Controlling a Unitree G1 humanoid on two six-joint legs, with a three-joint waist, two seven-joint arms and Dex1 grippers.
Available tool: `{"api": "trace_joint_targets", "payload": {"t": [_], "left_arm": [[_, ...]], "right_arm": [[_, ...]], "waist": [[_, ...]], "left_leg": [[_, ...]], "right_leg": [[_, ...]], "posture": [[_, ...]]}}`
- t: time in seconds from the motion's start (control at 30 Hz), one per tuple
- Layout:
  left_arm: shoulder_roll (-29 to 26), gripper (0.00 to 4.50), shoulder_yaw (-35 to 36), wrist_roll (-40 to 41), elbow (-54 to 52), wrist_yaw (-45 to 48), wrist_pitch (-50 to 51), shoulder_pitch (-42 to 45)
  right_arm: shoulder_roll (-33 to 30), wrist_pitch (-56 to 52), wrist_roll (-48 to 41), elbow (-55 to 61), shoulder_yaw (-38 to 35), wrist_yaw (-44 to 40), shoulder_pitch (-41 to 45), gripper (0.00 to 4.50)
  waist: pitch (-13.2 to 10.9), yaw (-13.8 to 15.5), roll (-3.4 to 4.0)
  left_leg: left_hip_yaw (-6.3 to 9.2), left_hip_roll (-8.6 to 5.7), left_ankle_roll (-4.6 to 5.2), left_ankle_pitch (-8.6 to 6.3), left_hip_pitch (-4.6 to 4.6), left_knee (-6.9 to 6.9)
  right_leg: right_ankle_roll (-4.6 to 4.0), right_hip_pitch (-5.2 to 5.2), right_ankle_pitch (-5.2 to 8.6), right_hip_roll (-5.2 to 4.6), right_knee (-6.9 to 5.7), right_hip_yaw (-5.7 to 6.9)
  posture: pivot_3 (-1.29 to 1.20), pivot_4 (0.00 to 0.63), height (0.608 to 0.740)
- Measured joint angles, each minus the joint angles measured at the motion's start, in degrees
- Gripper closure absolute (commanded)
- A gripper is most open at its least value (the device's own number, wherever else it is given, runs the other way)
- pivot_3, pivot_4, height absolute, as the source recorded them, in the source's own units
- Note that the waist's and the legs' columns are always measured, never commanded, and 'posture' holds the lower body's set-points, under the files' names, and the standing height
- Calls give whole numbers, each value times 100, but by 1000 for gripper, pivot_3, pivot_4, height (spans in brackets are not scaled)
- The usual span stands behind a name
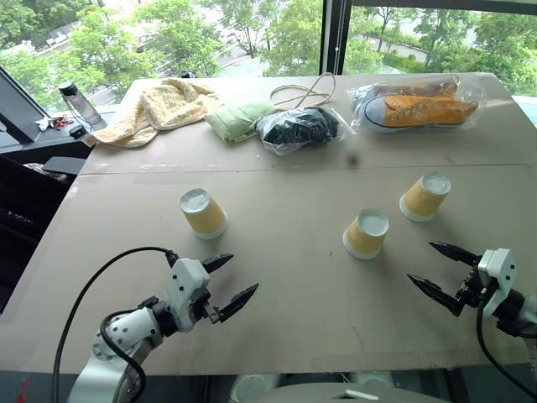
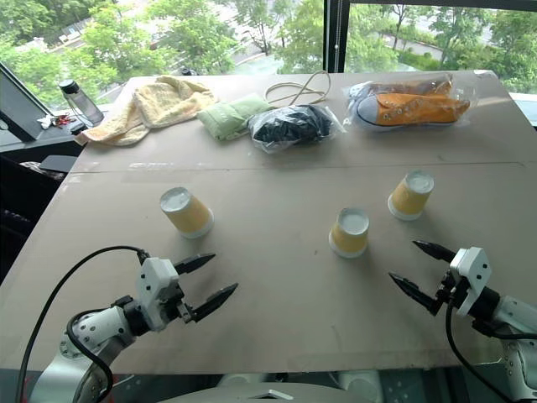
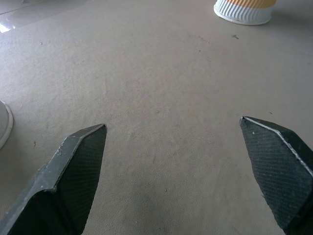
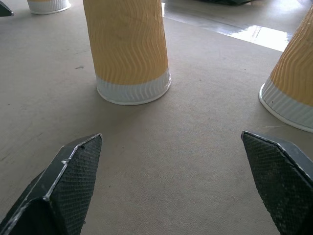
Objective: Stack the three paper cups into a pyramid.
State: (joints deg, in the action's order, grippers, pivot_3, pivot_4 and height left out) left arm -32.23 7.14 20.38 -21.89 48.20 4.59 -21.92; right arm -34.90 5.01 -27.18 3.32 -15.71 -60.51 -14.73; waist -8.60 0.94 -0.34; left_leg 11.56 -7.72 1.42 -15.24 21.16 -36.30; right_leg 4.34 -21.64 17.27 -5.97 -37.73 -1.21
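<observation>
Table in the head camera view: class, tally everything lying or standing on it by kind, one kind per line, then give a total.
Paper cups: 3
Towels or cloths: 2, yellow towel, green cloth
Plastic bags: 2, bag of orange shoes, bag of dark contents
Cord: 1
Total: 8

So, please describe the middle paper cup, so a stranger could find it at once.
On the tan table, three upside-down yellow cups stand apart in the near half. The middle cup stands just ahead of the open right gripper, nearer the robot than the right cup and far from the left cup.
</observation>
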Motion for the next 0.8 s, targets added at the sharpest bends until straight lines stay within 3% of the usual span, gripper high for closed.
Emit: {"api": "trace_joint_targets", "payload": {"t": [0.8], "left_arm": [[-149, 31, 62, 295, 197, 532, -399, -159]], "right_arm": [[-73, -478, -7, 359, 198, 40, 231, 0]], "waist": [[0, -10, 0]], "left_leg": [[-17, 3, 2, -1, -9, -1]], "right_leg": [[3, 1, -2, 2, -9, -10]], "posture": [[0, 150, 740]]}}
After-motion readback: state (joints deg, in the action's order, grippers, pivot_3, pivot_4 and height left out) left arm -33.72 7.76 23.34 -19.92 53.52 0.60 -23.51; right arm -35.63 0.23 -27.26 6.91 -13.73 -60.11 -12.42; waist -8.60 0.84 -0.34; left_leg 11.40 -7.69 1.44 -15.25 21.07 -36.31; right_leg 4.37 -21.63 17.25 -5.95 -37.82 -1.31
